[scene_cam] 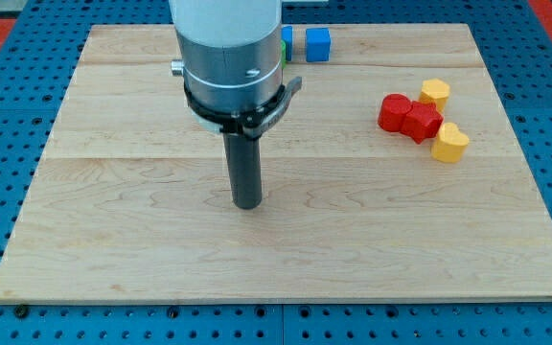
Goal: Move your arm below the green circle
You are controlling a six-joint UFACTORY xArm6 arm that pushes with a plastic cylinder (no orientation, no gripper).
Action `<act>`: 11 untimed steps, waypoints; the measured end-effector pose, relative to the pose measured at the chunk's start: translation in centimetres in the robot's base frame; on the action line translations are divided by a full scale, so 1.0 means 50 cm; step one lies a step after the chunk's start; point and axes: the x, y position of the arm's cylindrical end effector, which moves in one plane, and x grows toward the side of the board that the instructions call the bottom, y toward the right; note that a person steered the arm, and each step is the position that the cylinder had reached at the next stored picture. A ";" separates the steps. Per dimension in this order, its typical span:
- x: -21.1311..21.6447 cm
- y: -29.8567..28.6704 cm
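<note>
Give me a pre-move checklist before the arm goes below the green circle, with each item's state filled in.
1. My tip visible on the board: ok.
2. Green circle located: cannot tell; only a green sliver shows beside the arm body at the view's top.
3. Tip touching no block: ok; bare wood around it.
4. Blue blocks near the green sliver noted as obstacles: ok.
5. Red blocks and yellow blocks, clustered at the view's right, away from the tip: ok.
6. Spot below the green circle free: cannot tell; the arm hides it.
</note>
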 end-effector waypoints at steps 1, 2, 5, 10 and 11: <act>-0.085 -0.110; -0.115 -0.205; -0.179 -0.237; -0.276 -0.068; -0.356 0.226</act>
